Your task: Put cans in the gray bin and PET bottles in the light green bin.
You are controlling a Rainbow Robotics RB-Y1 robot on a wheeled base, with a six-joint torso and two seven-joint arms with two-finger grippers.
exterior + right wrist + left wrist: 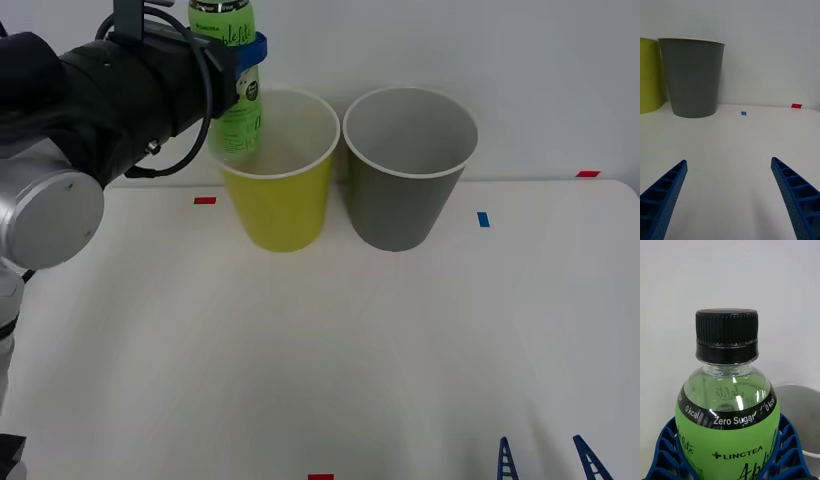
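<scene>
With the left gripper [243,60] clamped on the PET bottle [232,80] above the light green bin's [280,205] left rim, off-centre release risks clipping it; right gripper [545,458] spread, idle near table edge.

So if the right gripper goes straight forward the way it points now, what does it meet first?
The right gripper, open and low over the table, points past the gray bin, which stands off to one side. The way looks free up to the wall behind, though depth is hard to judge.
</scene>
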